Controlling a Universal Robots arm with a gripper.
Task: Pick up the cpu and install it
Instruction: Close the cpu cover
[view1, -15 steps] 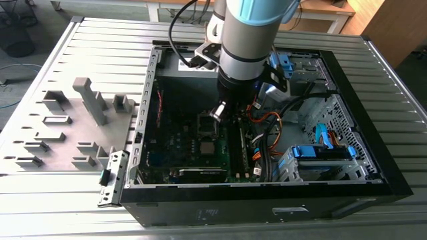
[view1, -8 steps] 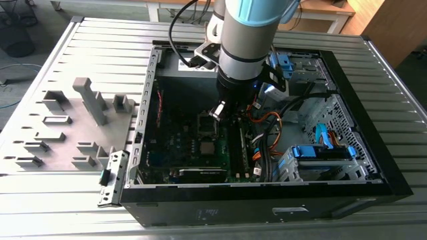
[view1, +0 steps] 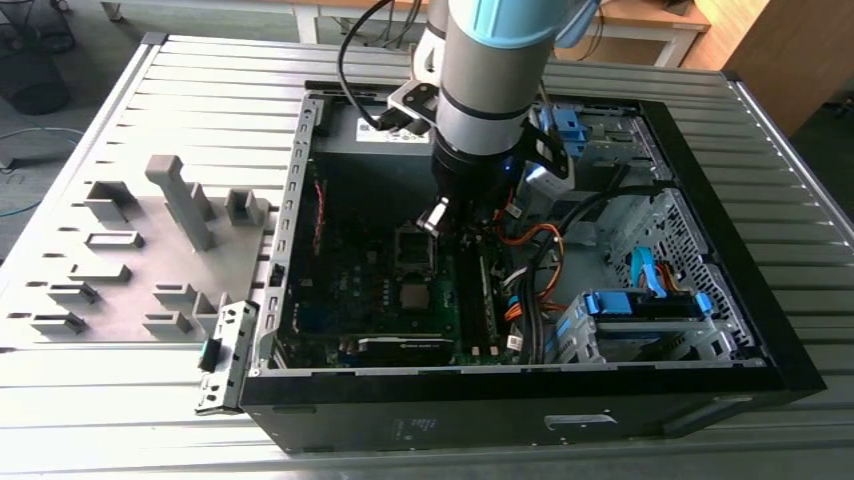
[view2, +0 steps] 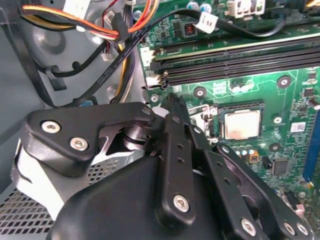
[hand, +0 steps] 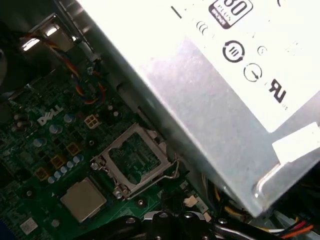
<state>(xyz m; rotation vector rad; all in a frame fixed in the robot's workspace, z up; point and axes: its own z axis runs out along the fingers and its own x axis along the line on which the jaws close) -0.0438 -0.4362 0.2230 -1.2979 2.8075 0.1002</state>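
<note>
Inside the computer case (view1: 534, 402), cpu (view2: 242, 124) in the socket (view2: 218, 125); gripper (view2: 171, 100) nearby, pressed together, empty.

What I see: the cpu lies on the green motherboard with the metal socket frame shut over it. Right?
No. The cpu does lie on the green motherboard, but the metal socket frame is swung open beside it, leaving its top bare, as the first wrist view shows.

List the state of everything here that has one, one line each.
cpu: seated flat, uncovered.
socket frame: swung open, off the cpu.
computer case: lying on its side, panel off, open.
claw: inside the computer case, apart from the cpu.
</note>
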